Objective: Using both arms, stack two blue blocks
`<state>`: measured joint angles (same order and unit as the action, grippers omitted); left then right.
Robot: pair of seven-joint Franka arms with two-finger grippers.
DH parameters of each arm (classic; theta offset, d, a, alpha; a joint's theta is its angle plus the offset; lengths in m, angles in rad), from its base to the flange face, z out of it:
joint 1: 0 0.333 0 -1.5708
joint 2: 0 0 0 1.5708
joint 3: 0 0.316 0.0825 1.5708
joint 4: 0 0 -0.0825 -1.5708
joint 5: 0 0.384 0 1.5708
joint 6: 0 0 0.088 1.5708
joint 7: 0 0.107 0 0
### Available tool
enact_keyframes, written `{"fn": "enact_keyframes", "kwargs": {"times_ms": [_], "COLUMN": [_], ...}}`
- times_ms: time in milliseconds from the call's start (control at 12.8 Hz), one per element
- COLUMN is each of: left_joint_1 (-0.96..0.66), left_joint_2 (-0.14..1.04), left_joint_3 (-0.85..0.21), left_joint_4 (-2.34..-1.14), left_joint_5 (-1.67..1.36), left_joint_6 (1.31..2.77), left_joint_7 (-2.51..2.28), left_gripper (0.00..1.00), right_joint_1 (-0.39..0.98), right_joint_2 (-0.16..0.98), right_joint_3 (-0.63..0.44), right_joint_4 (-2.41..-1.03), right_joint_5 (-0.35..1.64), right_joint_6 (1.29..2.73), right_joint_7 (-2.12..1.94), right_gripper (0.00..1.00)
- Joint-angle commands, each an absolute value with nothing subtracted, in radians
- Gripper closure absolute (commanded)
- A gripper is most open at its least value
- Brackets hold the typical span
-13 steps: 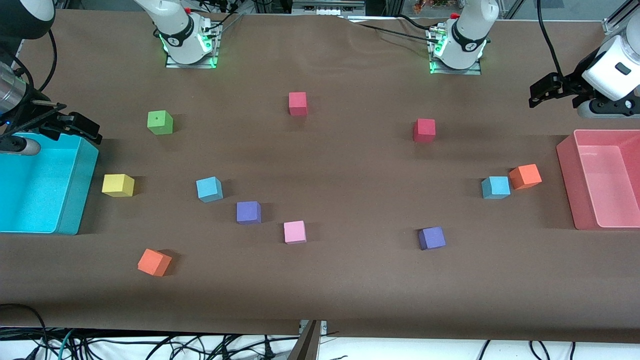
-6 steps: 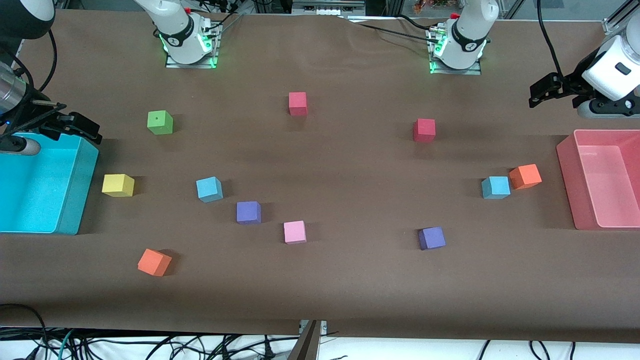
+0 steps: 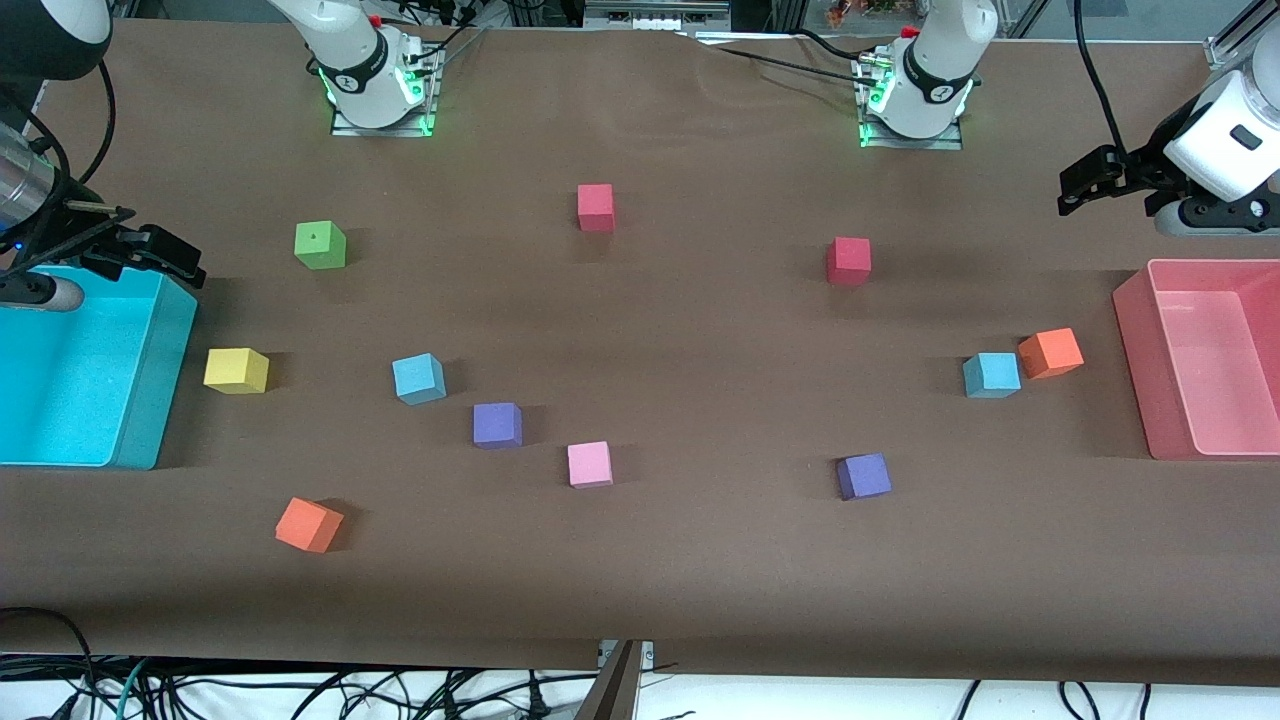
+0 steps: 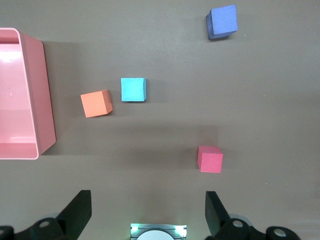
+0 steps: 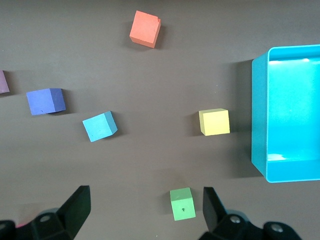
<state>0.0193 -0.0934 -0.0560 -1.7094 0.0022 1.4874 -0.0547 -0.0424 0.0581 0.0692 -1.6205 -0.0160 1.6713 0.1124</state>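
Observation:
One sky-blue block (image 3: 418, 378) lies toward the right arm's end of the table, beside a purple cube (image 3: 497, 424); it also shows in the right wrist view (image 5: 100, 126). The other sky-blue block (image 3: 992, 375) lies toward the left arm's end, touching or nearly touching an orange cube (image 3: 1050, 352); it also shows in the left wrist view (image 4: 133, 89). My left gripper (image 3: 1075, 190) hangs open and empty above the table near the pink bin (image 3: 1135, 360); its wrist view (image 4: 148, 210) shows it well apart from the blocks. My right gripper (image 3: 175, 262) hangs open and empty over the cyan bin's corner (image 3: 170, 330); the right wrist view (image 5: 145, 210) shows its jaws wide apart.
Loose cubes lie about the table: green (image 3: 320, 245), yellow (image 3: 236, 370), orange (image 3: 309, 524), pink (image 3: 589, 464), two red (image 3: 595, 207) (image 3: 848, 260), and a second purple (image 3: 864, 476). The bins stand at the two ends.

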Motion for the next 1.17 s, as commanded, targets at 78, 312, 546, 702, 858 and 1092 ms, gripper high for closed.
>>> {"fn": "enact_keyframes", "kwargs": {"times_ms": [78,312,546,702,858,1092], "left_joint_1": [0.017,0.017,0.017,0.017,0.017,0.017], "left_joint_2": [-0.074,-0.075,-0.075,-0.075,-0.075,-0.075], "left_joint_3": [-0.060,-0.060,-0.058,-0.058,-0.058,-0.058], "left_joint_4": [-1.683,-1.681,-1.680,-1.680,-1.681,-1.684], "left_joint_5": [0.017,0.018,0.018,0.018,0.018,0.018], "left_joint_6": [1.463,1.463,1.463,1.463,1.463,1.463], "left_joint_7": [-0.066,-0.063,-0.064,-0.063,-0.064,-0.064], "left_gripper": [0.00,0.00,0.00,0.00,0.00,0.00], "right_joint_1": [-0.054,-0.054,-0.054,-0.054,-0.054,-0.054], "right_joint_2": [0.031,0.029,0.032,0.032,0.031,0.037], "right_joint_3": [0.081,0.089,0.089,0.090,0.107,0.132], "right_joint_4": [-1.644,-1.644,-1.651,-1.654,-1.657,-1.660], "right_joint_5": [-0.021,-0.023,-0.021,-0.021,-0.021,-0.020], "right_joint_6": [1.674,1.667,1.658,1.641,1.620,1.620], "right_joint_7": [0.117,0.109,0.101,0.103,0.103,0.103], "right_gripper": [0.01,0.01,0.01,0.01,0.01,0.01]}}
